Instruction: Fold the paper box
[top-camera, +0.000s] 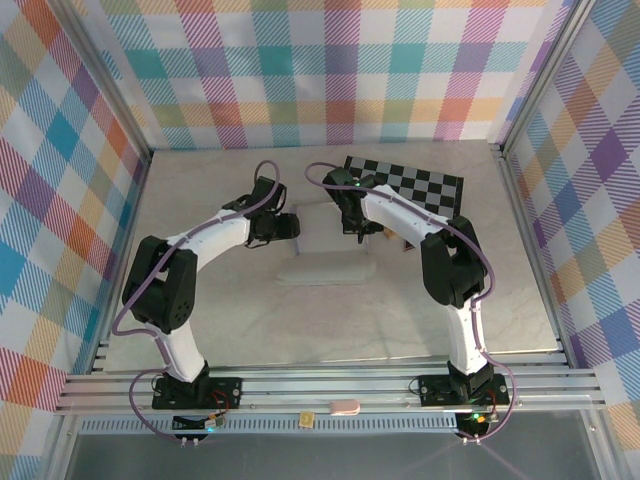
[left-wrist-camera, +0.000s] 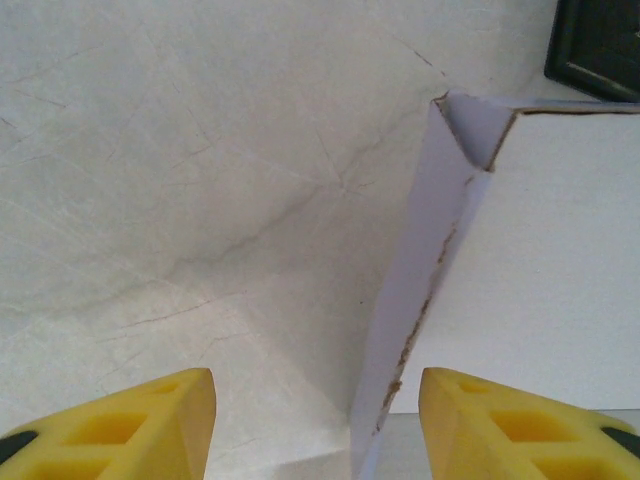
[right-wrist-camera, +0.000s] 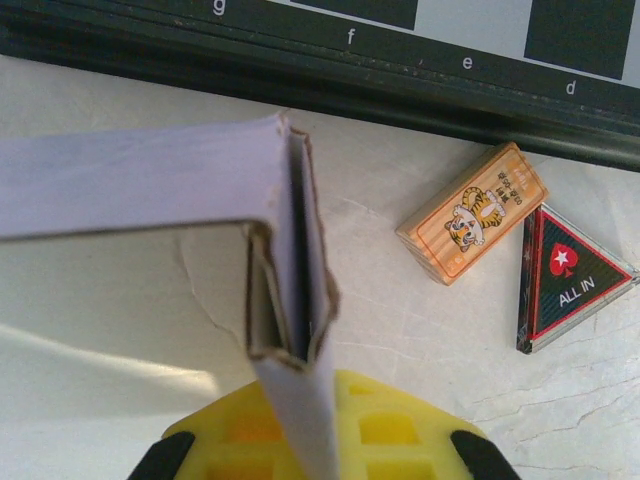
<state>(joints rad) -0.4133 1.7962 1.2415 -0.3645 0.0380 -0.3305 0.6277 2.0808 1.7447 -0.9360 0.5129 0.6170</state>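
On the table (top-camera: 260, 320), the paper box (top-camera: 325, 268) lies half-formed between the two pincers, with the checkerboard (top-camera: 410, 185) beyond the right one; what shows of the box's whitish inside holds nothing. The right gripper (right-wrist-camera: 305, 435) is pressed together on an upright side wall at its doubled corner, I judge to hold that wall standing while the fold sets, whereas the left gripper (left-wrist-camera: 315, 410) stands spread, the opposite wall's edge rising between its yellow fingers (left-wrist-camera: 150, 425) and touching neither. Just past the right pincer's tips lie a tiger-printed pack (right-wrist-camera: 470, 215) and a smaller triangular "ALL IN" piece (right-wrist-camera: 565, 275).
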